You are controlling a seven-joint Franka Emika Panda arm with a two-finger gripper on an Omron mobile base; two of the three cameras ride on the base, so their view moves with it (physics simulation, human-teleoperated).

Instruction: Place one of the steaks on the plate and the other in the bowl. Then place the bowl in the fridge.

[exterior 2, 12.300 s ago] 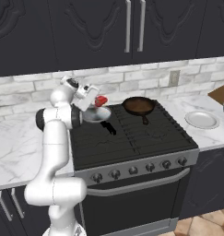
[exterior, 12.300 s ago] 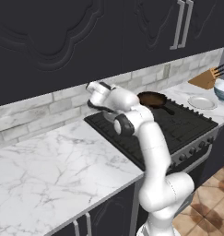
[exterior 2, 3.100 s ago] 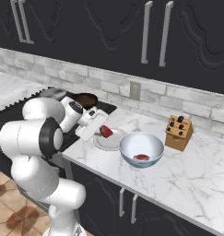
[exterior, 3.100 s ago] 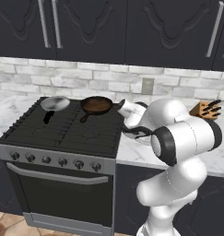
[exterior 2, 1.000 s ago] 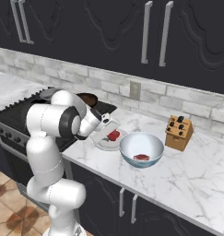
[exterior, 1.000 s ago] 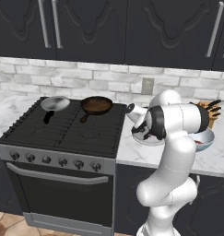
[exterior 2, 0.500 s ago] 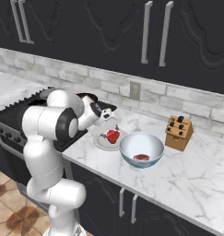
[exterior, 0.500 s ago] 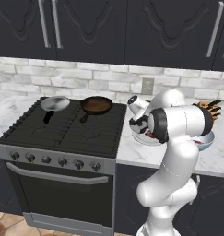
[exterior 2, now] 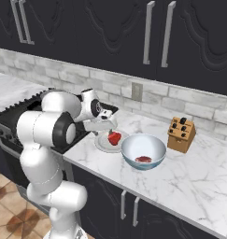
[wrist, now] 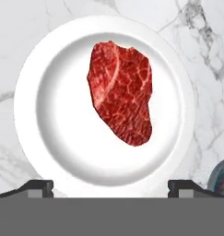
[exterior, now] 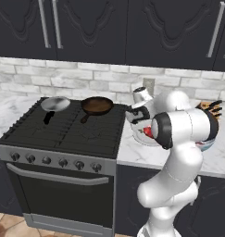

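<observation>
The two-finger dark-tipped claw [wrist: 111, 186] hangs directly above the small round pale plate [wrist: 39, 152], its tips spread wide with nothing between them. In the hand view, one flat slab of red marbled steak [wrist: 121, 92] lies on the plate, offset from centre toward 1 o'clock.

Step status, as a judgement: both meat placements appear complete. The second red steak [exterior 2: 143, 159] rests inside the wide deep blue bowl [exterior 2: 144, 151], which stands just beside the plate at its 3 o'clock in the right base view. The remaining step is transfer of the bowl to the fridge.

Next move, as a judgement: lift clear of the plate, shift toward the bowl, and close on its rim, since the body is too wide to span. Keep the bowl level during transport.

Surface: a white grey-veined marble counter [exterior 2: 189, 182]. A tan wooden knife block [exterior 2: 181, 134] stands beyond the bowl at 1 o'clock. Room: dark cabinets [exterior: 132, 28] above a pale brick backsplash, and a black stove [exterior: 63, 139] carrying a brown frying pan [exterior: 97, 105].
</observation>
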